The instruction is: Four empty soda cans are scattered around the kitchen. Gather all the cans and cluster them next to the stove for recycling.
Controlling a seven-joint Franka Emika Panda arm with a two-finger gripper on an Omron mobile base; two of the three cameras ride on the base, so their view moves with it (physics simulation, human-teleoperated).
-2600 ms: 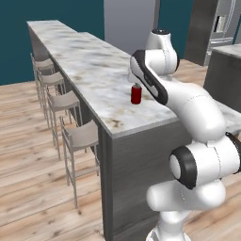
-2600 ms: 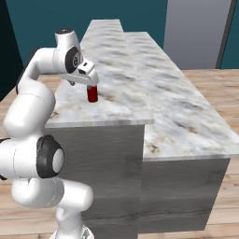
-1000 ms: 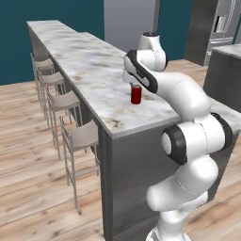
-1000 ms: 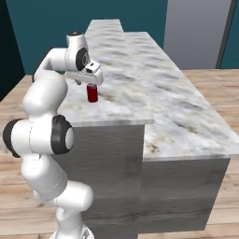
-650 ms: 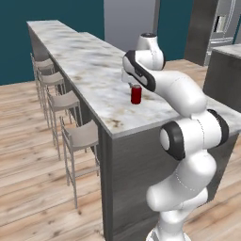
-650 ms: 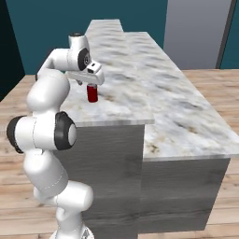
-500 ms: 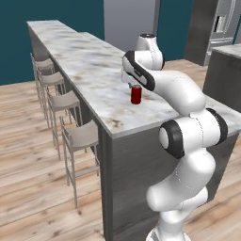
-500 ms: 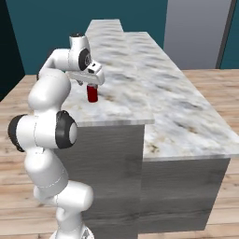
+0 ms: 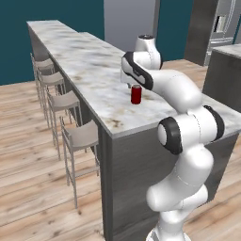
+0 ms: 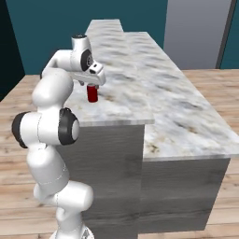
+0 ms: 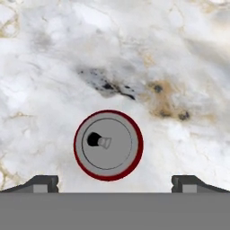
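Note:
One red soda can (image 9: pixel 136 94) (image 10: pixel 92 94) stands upright on the marble island counter (image 9: pixel 89 61) (image 10: pixel 140 70), near its front corner. In the hand view I look straight down on the can's silvery top (image 11: pixel 108 144). My gripper (image 9: pixel 131 83) (image 10: pixel 94 83) (image 11: pixel 115 183) hangs just above the can, pointing down. It is open, with one fingertip (image 11: pixel 42 182) well to each side of the can and nothing between them. The stove is out of view.
Several bar stools (image 9: pixel 70 101) line the island's left side. A lower marble tier (image 10: pixel 186 116) runs along its right side. Another counter (image 9: pixel 228 52) and a steel fridge (image 9: pixel 226 21) stand at the back right. The island's front edge (image 10: pixel 112 122) is close to the can.
Since the earliest frames the arm has reared up and brought the hand over the can. Over the last second it has barely moved, and the jaws have stayed wide.

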